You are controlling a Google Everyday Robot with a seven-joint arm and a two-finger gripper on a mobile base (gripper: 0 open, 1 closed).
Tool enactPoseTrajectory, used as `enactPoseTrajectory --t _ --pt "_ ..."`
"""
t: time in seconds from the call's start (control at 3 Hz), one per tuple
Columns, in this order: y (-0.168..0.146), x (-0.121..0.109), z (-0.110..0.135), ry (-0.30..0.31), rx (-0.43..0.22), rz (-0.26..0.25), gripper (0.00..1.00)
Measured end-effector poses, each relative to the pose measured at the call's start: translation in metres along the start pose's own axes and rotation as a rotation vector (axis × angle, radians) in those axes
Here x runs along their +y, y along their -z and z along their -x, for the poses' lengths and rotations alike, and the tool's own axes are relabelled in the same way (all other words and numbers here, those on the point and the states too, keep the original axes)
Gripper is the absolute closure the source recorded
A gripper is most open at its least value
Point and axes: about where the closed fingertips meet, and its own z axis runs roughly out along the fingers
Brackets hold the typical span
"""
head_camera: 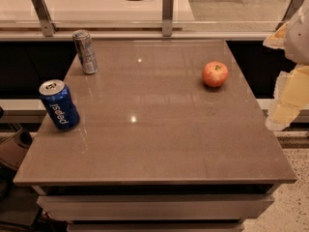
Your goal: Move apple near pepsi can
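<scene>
Gripper (289,93), seemingly, hangs beside the table (169,144), open and empty; apple (215,74) untouched nearest it, pepsi can (59,105) far across, carry not begun.

1 camera looks down across the table (159,144), gripper (287,93) at right edge.

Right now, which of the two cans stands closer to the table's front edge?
The blue pepsi can, at the left edge; the silver-grey can stands farther back. The gripper hangs off the table's right side, beyond the apple.
</scene>
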Motion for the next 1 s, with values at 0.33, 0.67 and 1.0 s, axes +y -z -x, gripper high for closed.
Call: enactPoseTrajectory --t 0.33,0.67,1.0 --pt "0.001 -0.001 0.0 -0.002 -0.003 -0.005 0.0" --pt "-0.005 -0.018 -0.002 -0.031 -0.065 -0.048 0.0" --pt "-0.018 -0.041 -0.004 -0.078 -0.19 -0.12 0.0"
